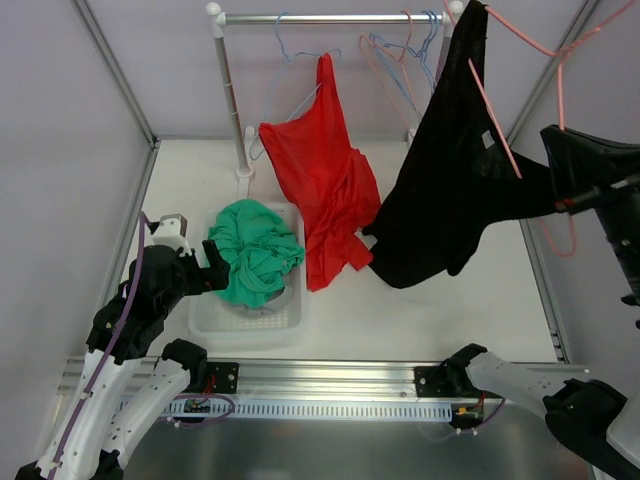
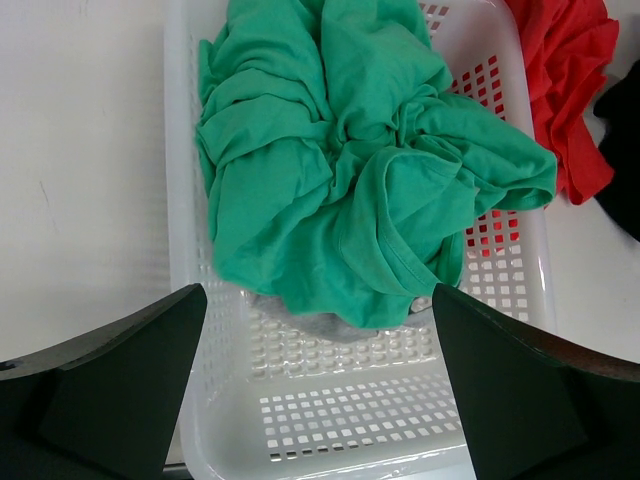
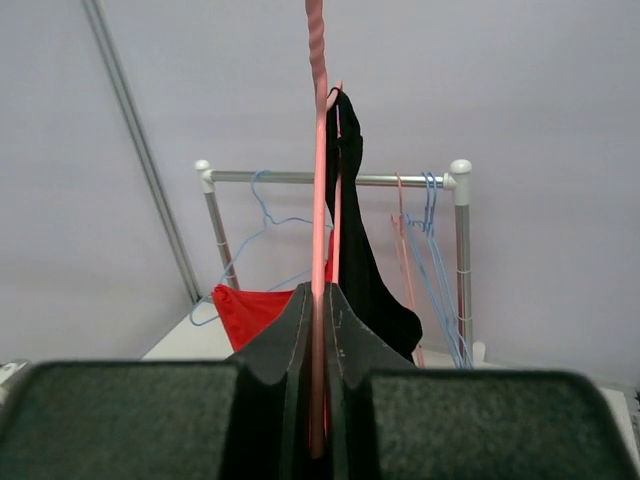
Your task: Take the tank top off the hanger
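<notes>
A black tank top (image 1: 455, 180) hangs from a pink hanger (image 1: 494, 115) held up at the right, off the rack. My right gripper (image 1: 575, 195) is shut on the hanger's pink wire (image 3: 318, 200); the wrist view shows the wire pinched between the fingers, with the black top (image 3: 360, 260) draped beyond. The top's lower end trails near the table. My left gripper (image 1: 215, 270) is open and empty, low over the near end of a white basket (image 2: 350, 420), apart from the top.
The basket holds a crumpled green garment (image 1: 255, 250) over a grey one. A red top (image 1: 325, 190) hangs on a blue hanger from the rack rail (image 1: 330, 17), its hem on the table. Spare blue and pink hangers (image 1: 405, 60) hang on the rail.
</notes>
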You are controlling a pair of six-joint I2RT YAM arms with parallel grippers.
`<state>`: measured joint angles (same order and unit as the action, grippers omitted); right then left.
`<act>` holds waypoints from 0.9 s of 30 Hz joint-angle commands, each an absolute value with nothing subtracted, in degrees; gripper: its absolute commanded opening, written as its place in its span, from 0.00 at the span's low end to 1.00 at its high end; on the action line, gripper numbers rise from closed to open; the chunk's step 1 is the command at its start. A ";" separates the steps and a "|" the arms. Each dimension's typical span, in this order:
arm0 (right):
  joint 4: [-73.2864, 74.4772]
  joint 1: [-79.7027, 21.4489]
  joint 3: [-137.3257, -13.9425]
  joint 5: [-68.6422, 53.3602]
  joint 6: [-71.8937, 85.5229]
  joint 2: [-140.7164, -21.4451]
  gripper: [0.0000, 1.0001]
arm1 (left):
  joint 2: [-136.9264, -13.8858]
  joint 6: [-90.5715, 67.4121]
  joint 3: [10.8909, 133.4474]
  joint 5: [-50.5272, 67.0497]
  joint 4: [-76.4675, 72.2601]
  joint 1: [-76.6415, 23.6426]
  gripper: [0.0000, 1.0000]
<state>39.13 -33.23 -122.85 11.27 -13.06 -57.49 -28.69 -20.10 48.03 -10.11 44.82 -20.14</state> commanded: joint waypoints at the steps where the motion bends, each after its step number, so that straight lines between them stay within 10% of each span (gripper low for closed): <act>1: 42.70 -33.31 -127.79 6.17 -10.02 -55.82 0.00 | -28.39 -19.69 47.99 -8.00 42.80 -19.95 0.99; 12: 53.61 -33.40 -115.60 -0.25 -6.95 -45.64 0.00 | -28.47 -20.03 49.74 -1.25 41.05 -19.95 0.99; 20: 48.26 -33.40 -85.39 -3.78 0.51 -26.65 0.00 | -36.80 -26.36 56.24 27.58 19.74 -21.52 0.99; 27: 46.32 -33.31 -74.71 -1.68 5.36 -14.60 0.00 | -53.94 -17.77 69.84 -2.42 11.09 -54.02 0.99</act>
